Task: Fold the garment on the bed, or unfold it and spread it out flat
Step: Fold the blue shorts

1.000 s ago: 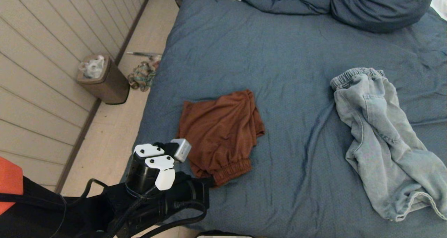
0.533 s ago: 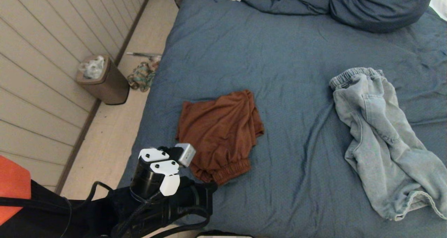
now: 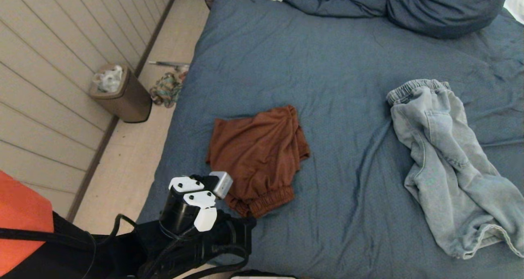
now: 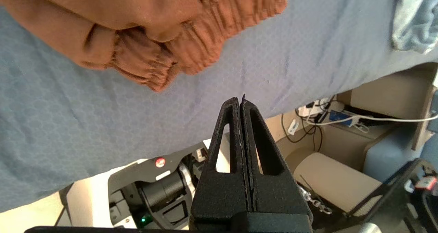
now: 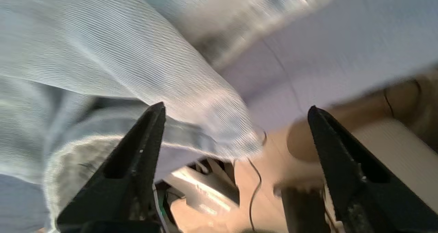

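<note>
1. Rust-brown shorts (image 3: 258, 158) lying crumpled at about 7 o'clock on the bed (image 3: 348, 66), elastic waistband toward the near edge, long axis running 12 to 6.
2. Left tool (image 4: 242, 104) clenched on nothing, hovering at the near edge, waistband just beyond at its 1 o'clock, not touching.
3. Right tool (image 5: 236, 113) spread wide over pale denim trousers (image 3: 446, 164) lying at 4 o'clock, well apart from the shorts.
4. Nearer to the shorts: left arm, probably.

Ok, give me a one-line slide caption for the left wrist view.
Left hand, shut and empty, above the bed near the rust-brown shorts.
</note>
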